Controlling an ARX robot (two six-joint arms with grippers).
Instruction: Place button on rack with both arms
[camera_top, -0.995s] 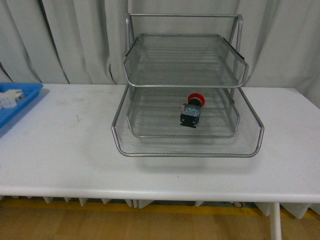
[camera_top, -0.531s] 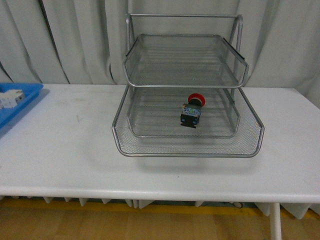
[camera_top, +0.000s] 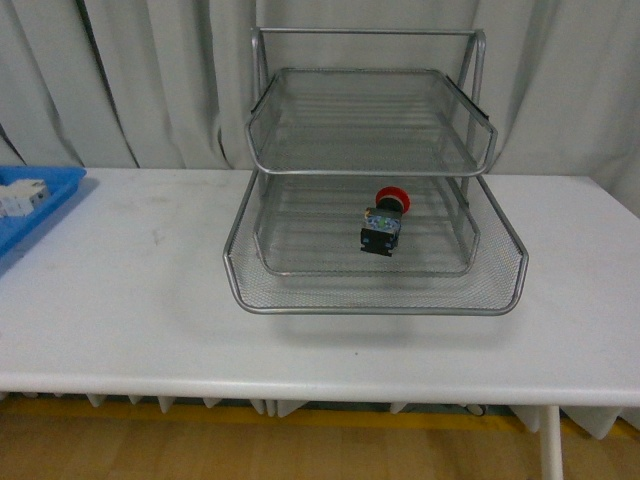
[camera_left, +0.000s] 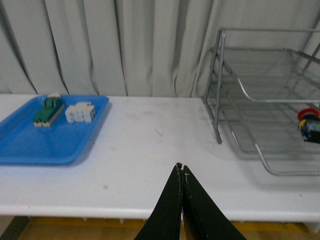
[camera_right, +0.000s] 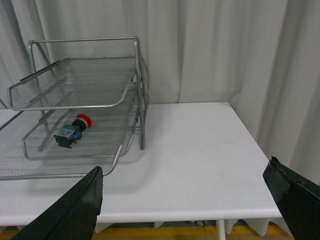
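In the front view, the rack (camera_top: 380, 309) stands in the middle of the white table (camera_top: 120, 300) before a pale curtain (camera_top: 150, 80). The button (camera_top: 383, 223) lies on its side on what looks like the middle tier, right of that tier's centre, with its red cap turned toward the back and its dark body toward the camera. At the table's far left edge a blue tray (camera_top: 62, 176) shows in part, with a white breaker (camera_top: 22, 192) in it. Neither arm appears here. In the left wrist view, the left gripper (camera_left: 181, 170) has its two black fingertips pressed together with nothing between them, hanging over the table's (camera_left: 150, 130) near edge, well apart from both tray and rack. The blue tray (camera_left: 50, 145) holds a green-and-cream knife switch (camera_left: 48, 109) and the white breaker (camera_left: 80, 112) just beside it. The rack (camera_left: 216, 100) stands on the other side, with the button (camera_left: 310, 125) cut off at the picture's edge. In the right wrist view, the right gripper (camera_right: 185, 167) is spread wide and holds nothing, one black finger at each lower corner. It is well apart from the rack (camera_right: 141, 125), where the button (camera_right: 72, 131) rests on the mesh under the top tier.
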